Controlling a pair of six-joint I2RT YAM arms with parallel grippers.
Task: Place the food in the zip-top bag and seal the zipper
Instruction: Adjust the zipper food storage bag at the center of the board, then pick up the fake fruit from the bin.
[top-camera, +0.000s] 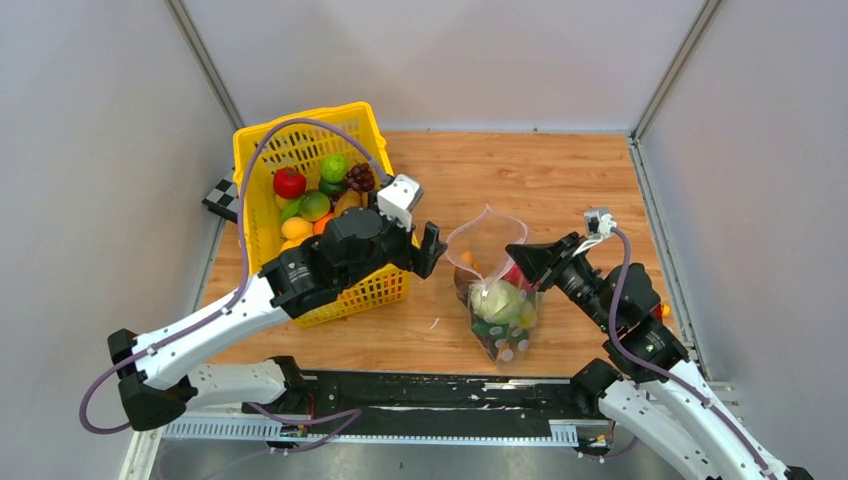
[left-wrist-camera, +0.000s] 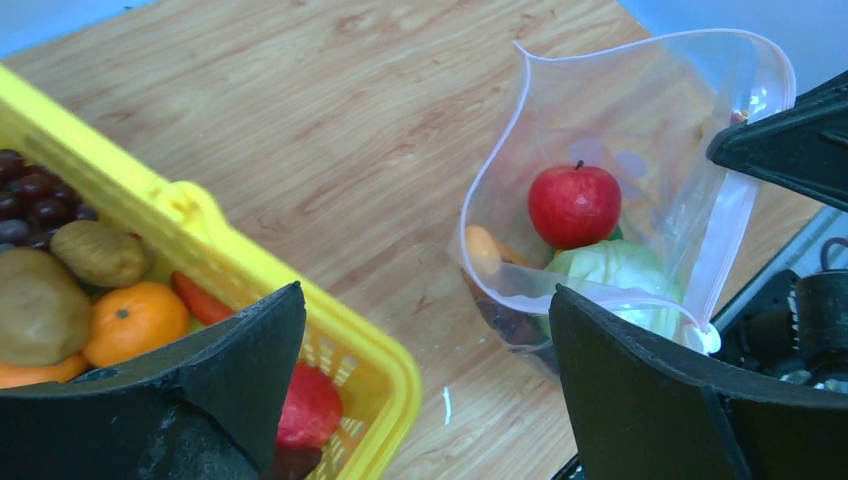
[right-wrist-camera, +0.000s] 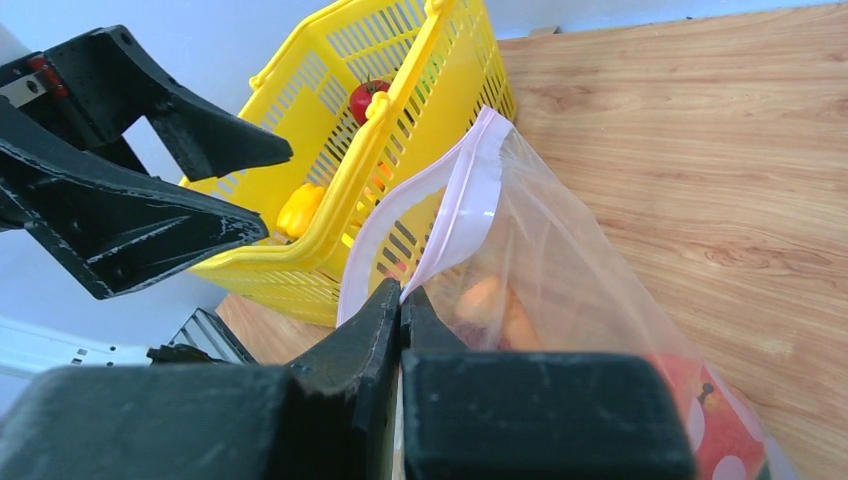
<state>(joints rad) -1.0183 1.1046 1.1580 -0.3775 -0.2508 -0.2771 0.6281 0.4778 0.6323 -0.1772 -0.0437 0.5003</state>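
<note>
The clear zip-top bag (top-camera: 497, 290) stands on the table with its mouth held open. Inside it are a red apple (left-wrist-camera: 574, 205), a green cabbage (left-wrist-camera: 615, 272) and an orange piece (left-wrist-camera: 482, 250). My right gripper (right-wrist-camera: 402, 298) is shut on the pinkish zipper (right-wrist-camera: 465, 200) strip at the bag's right edge and holds it up; it also shows in the top view (top-camera: 517, 256). My left gripper (top-camera: 428, 250) is open and empty, hovering between the basket and the bag, just left of the bag's mouth. In the left wrist view its fingers (left-wrist-camera: 660, 380) frame bare table.
The yellow lattice basket (top-camera: 258, 150) stands at the back left, tilted, with a red tomato (top-camera: 289, 182), green fruit (top-camera: 333, 167), dark grapes (top-camera: 360, 177) and oranges in it. Its near corner (left-wrist-camera: 385, 370) lies under my left gripper. Grey walls enclose the table.
</note>
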